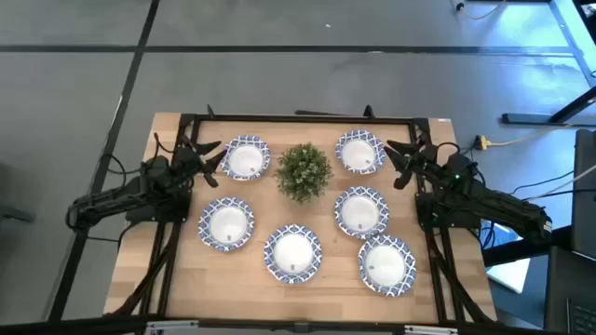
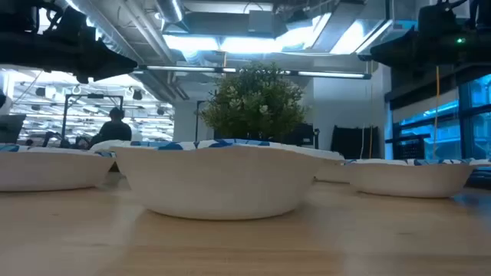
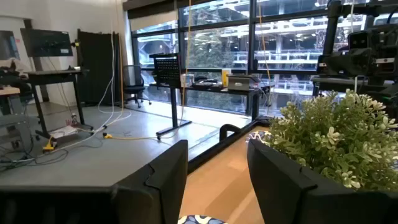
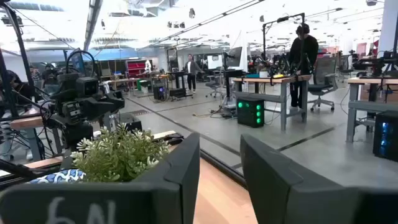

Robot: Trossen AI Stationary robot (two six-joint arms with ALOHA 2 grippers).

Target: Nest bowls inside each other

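Observation:
Six shallow bowls, white with blue-patterned rims, rest apart on their bases on the wooden table: far-left bowl (image 1: 247, 158), far-right bowl (image 1: 360, 152), mid-left bowl (image 1: 226, 224), mid-right bowl (image 1: 361, 212), near-middle bowl (image 1: 292, 253) and near-right bowl (image 1: 387, 265). My left gripper (image 1: 211, 155) hovers open just left of the far-left bowl, its fingers (image 3: 163, 180) pointing right. My right gripper (image 1: 399, 161) hovers open just right of the far-right bowl, pointing left, its gap (image 4: 219, 177) empty. The low view shows the near-middle bowl (image 2: 219, 180) closest.
A small leafy potted plant (image 1: 304, 171) stands between the two far bowls, also visible as the plant (image 3: 339, 137) and the plant (image 4: 121, 152) in the wrist views. A dark frame (image 1: 307, 118) runs along the table's edges. People stand far off in the room.

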